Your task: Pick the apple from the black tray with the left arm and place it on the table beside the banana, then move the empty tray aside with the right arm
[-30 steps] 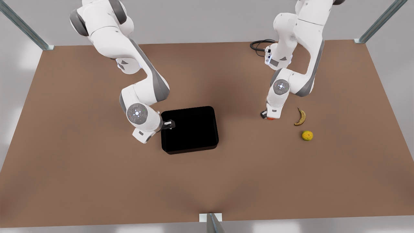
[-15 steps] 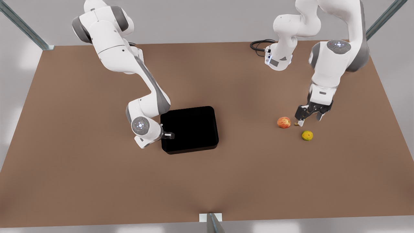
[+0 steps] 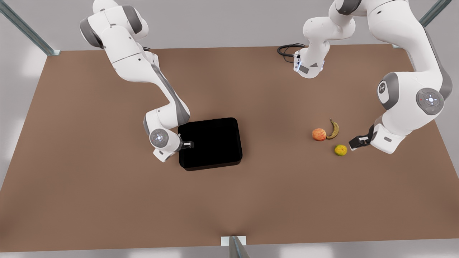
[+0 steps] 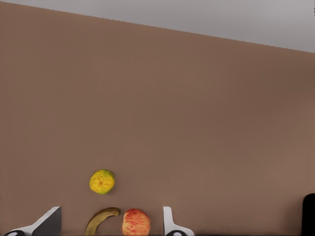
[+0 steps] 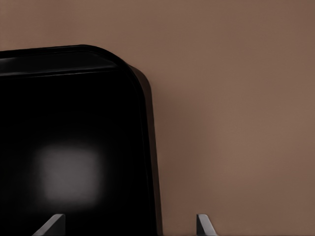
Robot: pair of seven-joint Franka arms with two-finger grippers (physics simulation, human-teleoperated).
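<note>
The red-yellow apple (image 3: 318, 134) lies on the table, touching or nearly touching the banana (image 3: 334, 129) on its front-view left side. My left gripper (image 3: 355, 143) hangs low at the front view's right of the fruit, open and holding nothing. The left wrist view looks past that gripper (image 4: 109, 227) at the apple (image 4: 136, 222) and banana (image 4: 101, 219). The black tray (image 3: 209, 143) sits empty mid-table. My right gripper (image 3: 187, 144) is at the tray's front-view left edge, open, with the tray's rim (image 5: 150, 162) between its fingertips (image 5: 53, 223).
A yellow-green citrus fruit (image 3: 340, 150) lies just in front of the banana, close to the left gripper. A black cable (image 3: 287, 50) coils at the table's far edge. Metal frame posts (image 3: 235, 247) stand at the table's border.
The left gripper let go of the apple beside the banana and swung away to the front view's right, past the citrus fruit. The right gripper shifted slightly along the tray's edge.
</note>
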